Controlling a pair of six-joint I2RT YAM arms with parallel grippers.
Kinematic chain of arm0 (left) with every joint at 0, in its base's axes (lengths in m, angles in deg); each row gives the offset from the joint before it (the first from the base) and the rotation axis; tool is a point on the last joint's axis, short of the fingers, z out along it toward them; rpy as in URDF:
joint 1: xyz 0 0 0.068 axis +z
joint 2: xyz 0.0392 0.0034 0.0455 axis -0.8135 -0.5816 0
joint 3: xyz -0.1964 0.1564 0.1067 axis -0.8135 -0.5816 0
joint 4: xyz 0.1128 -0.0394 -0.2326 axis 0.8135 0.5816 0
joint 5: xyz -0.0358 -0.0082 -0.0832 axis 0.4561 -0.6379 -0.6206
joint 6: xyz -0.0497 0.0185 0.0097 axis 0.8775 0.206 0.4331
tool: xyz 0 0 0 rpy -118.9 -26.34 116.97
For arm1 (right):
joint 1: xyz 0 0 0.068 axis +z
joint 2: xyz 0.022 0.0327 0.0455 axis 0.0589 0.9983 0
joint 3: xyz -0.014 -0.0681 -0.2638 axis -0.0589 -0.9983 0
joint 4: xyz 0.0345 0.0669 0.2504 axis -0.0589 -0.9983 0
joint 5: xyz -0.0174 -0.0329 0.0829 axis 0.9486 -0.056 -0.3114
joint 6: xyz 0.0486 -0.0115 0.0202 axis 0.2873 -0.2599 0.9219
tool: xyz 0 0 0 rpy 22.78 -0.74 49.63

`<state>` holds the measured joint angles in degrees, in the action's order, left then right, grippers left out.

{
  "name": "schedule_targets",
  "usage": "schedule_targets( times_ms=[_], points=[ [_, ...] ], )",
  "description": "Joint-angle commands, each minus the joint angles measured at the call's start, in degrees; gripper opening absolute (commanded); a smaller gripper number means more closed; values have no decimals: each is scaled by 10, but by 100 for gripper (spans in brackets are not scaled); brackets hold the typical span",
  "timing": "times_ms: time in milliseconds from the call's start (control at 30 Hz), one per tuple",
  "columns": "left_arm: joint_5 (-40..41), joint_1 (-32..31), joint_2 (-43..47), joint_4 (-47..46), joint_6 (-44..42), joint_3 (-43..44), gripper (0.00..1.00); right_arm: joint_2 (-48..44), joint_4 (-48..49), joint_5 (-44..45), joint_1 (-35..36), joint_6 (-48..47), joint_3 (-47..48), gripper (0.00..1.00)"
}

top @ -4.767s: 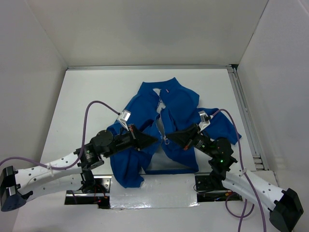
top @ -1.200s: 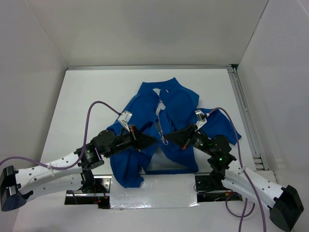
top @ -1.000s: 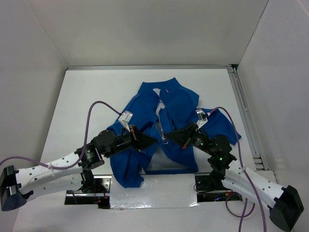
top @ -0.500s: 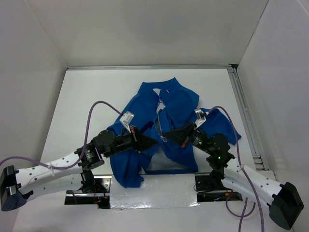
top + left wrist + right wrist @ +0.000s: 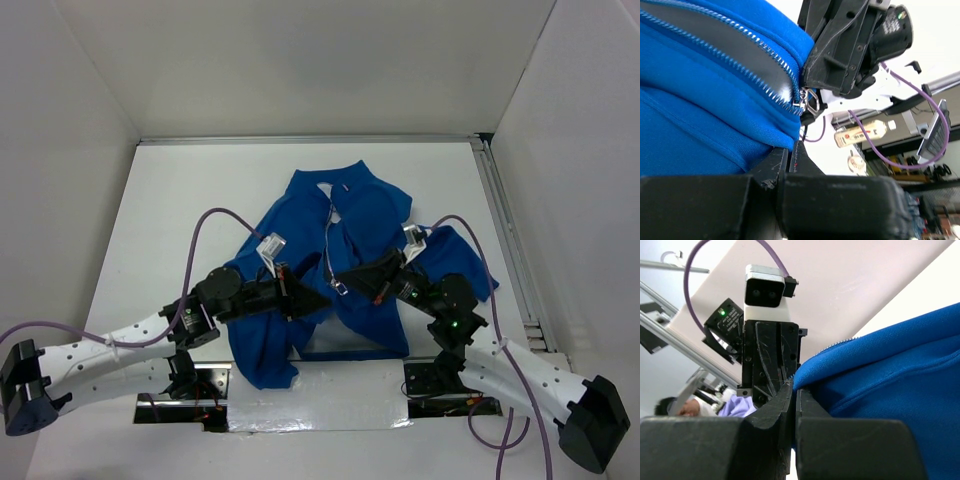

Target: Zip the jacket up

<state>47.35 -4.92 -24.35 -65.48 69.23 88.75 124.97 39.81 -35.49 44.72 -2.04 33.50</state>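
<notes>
royal-blue fabric jacket [image 5: 370, 210] lying crumpled, left tool [image 5: 322, 300] and right tool [image 5: 342, 280] each pinching its zipper edge, pinched spots hardly showing from above

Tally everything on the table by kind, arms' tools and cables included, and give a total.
jacket: 1
tools: 2 (left tool, right tool)
purple cables: 2 (left cable, right cable)
Total: 5

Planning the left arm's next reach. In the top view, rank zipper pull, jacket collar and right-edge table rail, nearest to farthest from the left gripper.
From the left gripper:
1. Zipper pull, just right of its tip.
2. Collar, far side, centre.
3. Rail, far right.
</notes>
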Motion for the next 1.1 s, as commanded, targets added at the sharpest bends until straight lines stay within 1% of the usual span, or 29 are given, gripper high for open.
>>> schedule_targets(
  times_ms=[0,33,100,167,200,233,267,300,367,400,433,500,533,567,600,667,700,733,767,800,900,933,967,1033,1067],
  points=[
    [-116,-9,-12,17,-6,-14,0,-14,19,59,1,-38,67,0],
    [-130,-9,-16,19,-4,-22,0,-15,-3,67,1,-43,71,0],
    [-132,-9,-17,35,0,-28,0,-13,-31,83,1,-43,83,0],
    [-100,-9,-19,63,10,-26,0,-7,-88,77,0,-61,101,0],
    [-85,-10,-20,80,12,-22,0,-4,-154,76,0,-67,110,0],
    [-52,-9,-20,110,19,-15,0,-1,-187,77,1,-74,116,0],
    [-40,-10,-22,124,21,-11,0,3,-254,88,1,-77,126,0],
    [-28,-10,-20,147,23,-2,0,5,-280,93,1,-80,128,0],
    [5,-9,-21,166,26,7,0,10,-331,104,1,-92,126,5],
    [15,-10,-22,175,27,14,0,11,-364,103,2,-98,124,9],
    [32,-9,-22,203,30,21,0,11,-379,101,4,-113,122,16],
    [46,-10,-24,228,32,39,0,11,-416,98,15,-134,124,25],
    [52,-9,-26,251,36,44,0,13,-434,103,22,-153,133,35],
    [60,-9,-27,260,39,51,0,14,-467,110,28,-163,139,41],
    [64,-10,-26,267,42,54,0,17,-483,126,42,-172,153,52],
    [73,-9,-23,276,42,54,0,21,-530,147,57,-190,168,58],
    [76,-10,-22,279,46,55,0,23,-544,171,72,-193,185,61],
    [80,-10,-19,289,47,56,0,23,-557,180,78,-201,195,63],
    [85,-9,-19,293,48,58,0,23,-577,187,87,-208,202,71],
    [87,-9,-17,299,52,59,0,25,-587,196,95,-213,215,76],
    [89,-9,-16,310,53,65,0,33,-616,213,143,-232,238,76],
    [88,-10,-16,312,53,67,0,38,-621,213,171,-232,243,76],
    [88,-10,-17,315,52,70,0,45,-630,232,186,-231,248,76],
    [89,-10,-19,316,51,73,0,71,-639,238,227,-225,260,73],
    [87,-10,-20,319,51,74,0,88,-636,238,236,-216,263,70]
  ],
)
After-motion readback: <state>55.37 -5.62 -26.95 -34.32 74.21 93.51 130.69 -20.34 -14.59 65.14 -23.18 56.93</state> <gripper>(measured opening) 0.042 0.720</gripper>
